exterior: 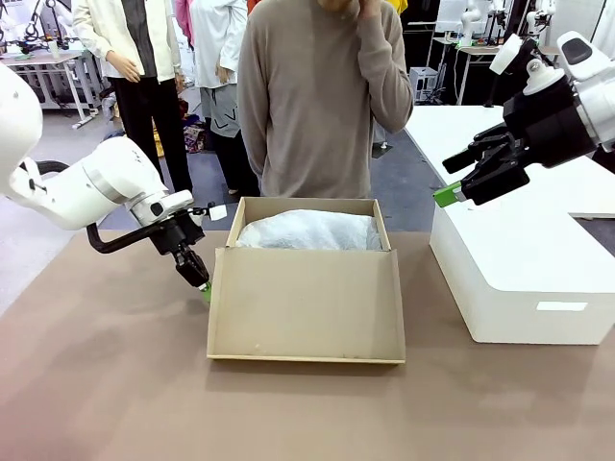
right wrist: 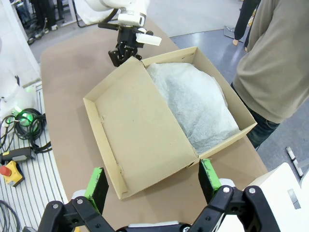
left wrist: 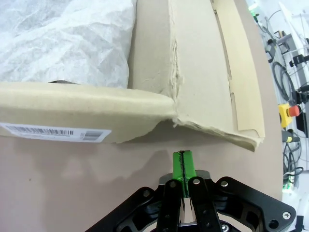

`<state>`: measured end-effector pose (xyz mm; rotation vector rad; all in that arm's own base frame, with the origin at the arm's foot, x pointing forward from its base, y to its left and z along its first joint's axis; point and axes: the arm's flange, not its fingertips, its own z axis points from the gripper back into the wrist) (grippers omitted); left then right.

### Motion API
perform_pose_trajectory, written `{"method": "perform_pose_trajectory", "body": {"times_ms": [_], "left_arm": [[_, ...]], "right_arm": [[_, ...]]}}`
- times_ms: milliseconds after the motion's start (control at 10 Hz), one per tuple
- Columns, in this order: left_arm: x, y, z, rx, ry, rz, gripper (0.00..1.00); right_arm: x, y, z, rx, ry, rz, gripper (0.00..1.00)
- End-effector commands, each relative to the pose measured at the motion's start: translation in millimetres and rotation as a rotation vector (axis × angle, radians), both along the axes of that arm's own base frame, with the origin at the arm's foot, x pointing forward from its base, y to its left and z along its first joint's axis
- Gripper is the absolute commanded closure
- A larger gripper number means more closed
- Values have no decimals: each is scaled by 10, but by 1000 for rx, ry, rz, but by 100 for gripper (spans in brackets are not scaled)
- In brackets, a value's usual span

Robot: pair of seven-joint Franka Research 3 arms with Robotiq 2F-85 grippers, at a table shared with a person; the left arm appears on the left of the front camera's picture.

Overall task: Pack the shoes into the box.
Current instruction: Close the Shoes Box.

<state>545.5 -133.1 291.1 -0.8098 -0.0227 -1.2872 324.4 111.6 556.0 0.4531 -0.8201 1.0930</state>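
Up close from the left wrist: left gripper (left wrist: 183, 166) pinched shut, empty, beside box (left wrist: 145, 108) corner, barcode label (left wrist: 53, 131) showing. From the front: right gripper (exterior: 461, 182) wide open, empty, above white box (exterior: 519, 269).

The box (exterior: 307, 288) sits at frame centre — tissue paper (exterior: 309, 231) inside, its lid (exterior: 306, 305) lying open in front; a larger box (exterior: 519, 259) stands right.

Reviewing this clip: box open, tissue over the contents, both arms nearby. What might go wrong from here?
1. The shut left pincer sits low beside the box, at the lid's torn corner; a push could tear it further or slide the box.
2. White tissue bulges above the rim and could get caught when the lid closes.
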Motion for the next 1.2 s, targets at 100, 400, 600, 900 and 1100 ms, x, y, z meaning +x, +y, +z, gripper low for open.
{"method": "perform_pose_trajectory", "body": {"times_ms": [100, 400, 600, 900, 1100], "left_arm": [[-1, -51, -12, -68, 25, -4, 100], [-4, -95, -12, -96, 47, -8, 100], [-31, -130, -16, -118, 66, -24, 100], [-83, -178, -20, -129, 105, -62, 100], [-100, -193, -17, -120, 133, -86, 100]], "right_arm": [[40, 2, -8, 18, -14, 25, 0], [40, 2, -8, 18, -14, 25, 0], [40, 2, -8, 18, -14, 25, 0], [40, 2, -8, 18, -14, 25, 0], [40, 2, -8, 18, -14, 25, 0]]}}
